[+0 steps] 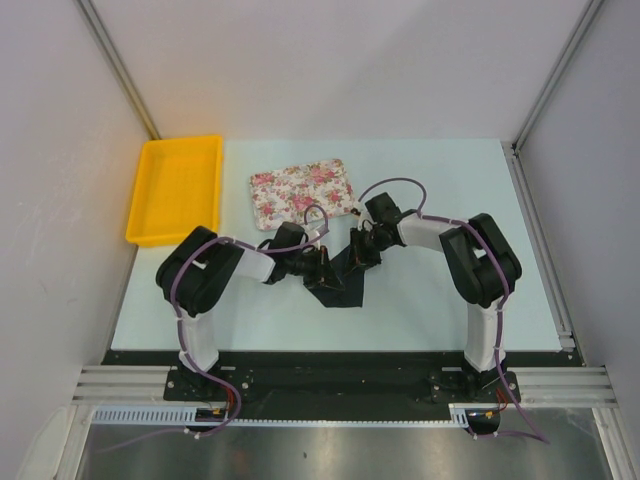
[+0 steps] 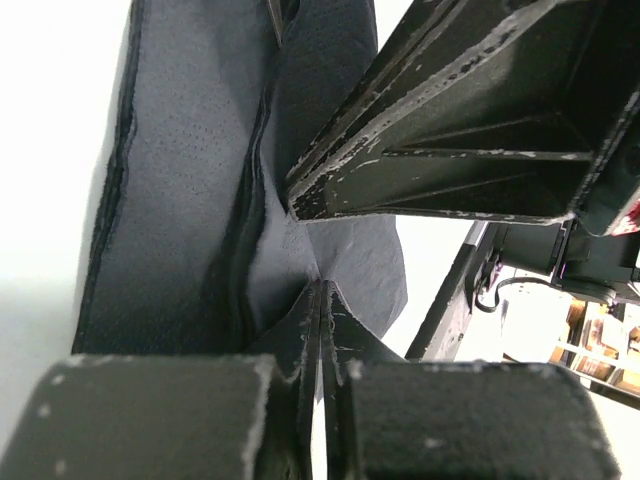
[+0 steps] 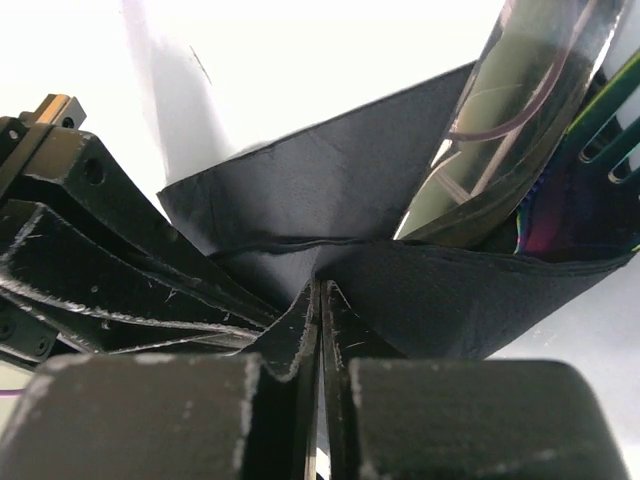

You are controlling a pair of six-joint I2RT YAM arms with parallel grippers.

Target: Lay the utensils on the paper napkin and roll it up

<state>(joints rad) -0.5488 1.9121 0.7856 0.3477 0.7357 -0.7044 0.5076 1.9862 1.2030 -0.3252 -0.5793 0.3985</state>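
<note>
The left gripper point(image 2: 322, 295) and the right gripper point(image 3: 320, 290) are each clamped tight on a fold of the black paper napkin point(image 1: 342, 288). It sits mid-bench, on the near-edge side of the floral tray point(image 1: 300, 188). The rainbow-coloured utensils point(image 3: 505, 120) are tucked in its folds.

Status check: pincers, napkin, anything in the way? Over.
Left pincer shut on napkin. Right pincer shut on napkin. Utensils tucked in its fold. Floral tray just behind, not blocking.
</note>
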